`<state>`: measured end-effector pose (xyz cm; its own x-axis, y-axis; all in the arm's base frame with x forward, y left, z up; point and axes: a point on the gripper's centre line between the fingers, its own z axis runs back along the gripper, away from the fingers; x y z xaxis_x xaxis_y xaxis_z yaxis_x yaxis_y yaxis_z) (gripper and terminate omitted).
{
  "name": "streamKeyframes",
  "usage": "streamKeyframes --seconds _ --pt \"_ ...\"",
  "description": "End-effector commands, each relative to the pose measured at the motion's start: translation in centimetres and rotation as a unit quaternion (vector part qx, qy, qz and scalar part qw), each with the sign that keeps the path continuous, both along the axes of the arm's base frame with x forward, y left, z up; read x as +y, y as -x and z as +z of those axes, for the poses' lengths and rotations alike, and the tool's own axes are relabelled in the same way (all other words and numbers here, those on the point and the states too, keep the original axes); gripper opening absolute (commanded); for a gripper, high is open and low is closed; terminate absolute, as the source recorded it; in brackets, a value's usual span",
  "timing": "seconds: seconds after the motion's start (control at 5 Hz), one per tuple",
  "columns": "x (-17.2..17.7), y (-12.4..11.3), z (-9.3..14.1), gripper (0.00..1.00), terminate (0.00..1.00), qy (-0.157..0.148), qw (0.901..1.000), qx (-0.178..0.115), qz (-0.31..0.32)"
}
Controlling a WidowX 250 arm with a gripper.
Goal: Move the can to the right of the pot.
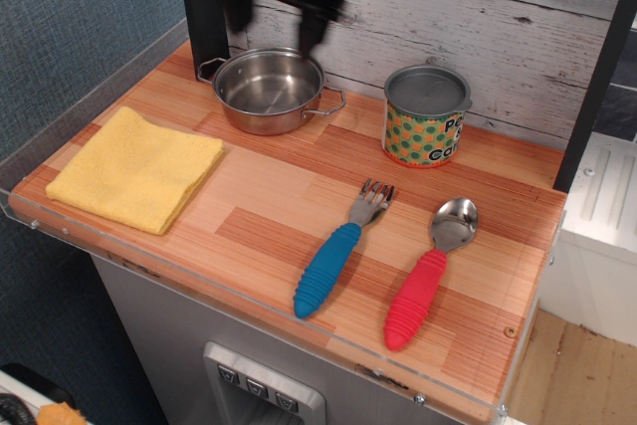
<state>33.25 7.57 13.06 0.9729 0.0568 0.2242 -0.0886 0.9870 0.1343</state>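
Observation:
The can [428,116], with a grey top and a yellow dotted label, stands upright on the wooden counter by the back wall. The steel pot [269,90] sits to its left, a gap between them, and is empty. My gripper [276,32] is a dark motion-blurred shape high at the back, above the pot and well left of the can. Its two fingers hang apart with nothing between them.
A folded yellow cloth [136,167] lies at the left. A blue-handled fork [338,258] and a red-handled spoon [428,276] lie at the front right. A dark post [202,2] stands behind the pot. A clear raised lip [249,296] edges the counter front.

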Motion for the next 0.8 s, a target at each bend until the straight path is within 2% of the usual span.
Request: streamKeyframes --seconds 0.0,0.2,0.4,0.6 --pt "4.8 0.6 1.9 1.0 0.0 0.019 0.9892 -0.018 0.144" --pt "6.7 1.0 1.1 1.0 0.0 0.019 0.9826 -0.014 0.184" --pt "8.3 1.9 1.0 1.0 0.0 0.026 0.9668 -0.031 0.252" --pt "8.3 1.9 1.0 1.0 0.0 0.026 0.9668 -0.031 0.252"
